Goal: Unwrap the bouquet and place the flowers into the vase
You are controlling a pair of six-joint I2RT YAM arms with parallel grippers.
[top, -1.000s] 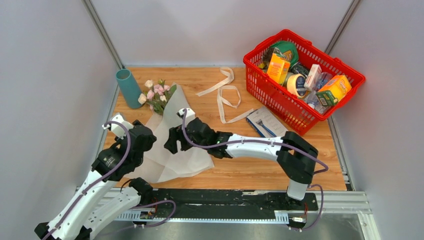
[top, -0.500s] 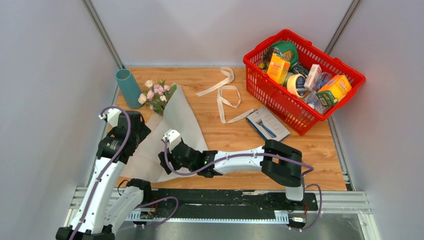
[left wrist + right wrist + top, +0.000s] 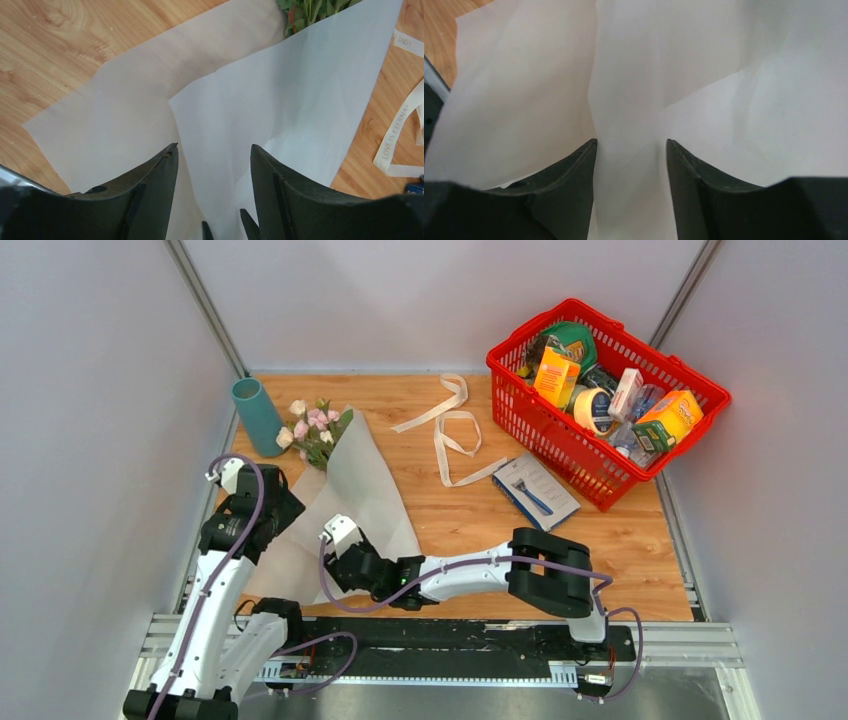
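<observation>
The bouquet lies unwrapped at the table's left. Its white paper (image 3: 355,495) is spread flat, and the pink and cream flowers (image 3: 315,430) rest at its far tip, beside the upright teal vase (image 3: 257,416). The stems are hidden under a paper fold. Green leaves (image 3: 312,10) show at the top of the left wrist view. My left gripper (image 3: 280,515) (image 3: 214,146) hovers open over the paper's left side (image 3: 250,115). My right gripper (image 3: 328,575) (image 3: 631,142) is low over the paper's near part (image 3: 704,75), jaws apart, with a raised crease running between them.
The untied cream ribbon (image 3: 450,430) (image 3: 400,145) lies on the wood right of the paper. A flat blue-edged packet (image 3: 535,490) sits further right. A red basket (image 3: 690,375) full of groceries stands at the back right. Grey walls close in on both sides.
My right arm has swung back, from the paper's middle to its near edge, and its jaws have narrowed somewhat. My left arm has drawn back slightly, still open.
</observation>
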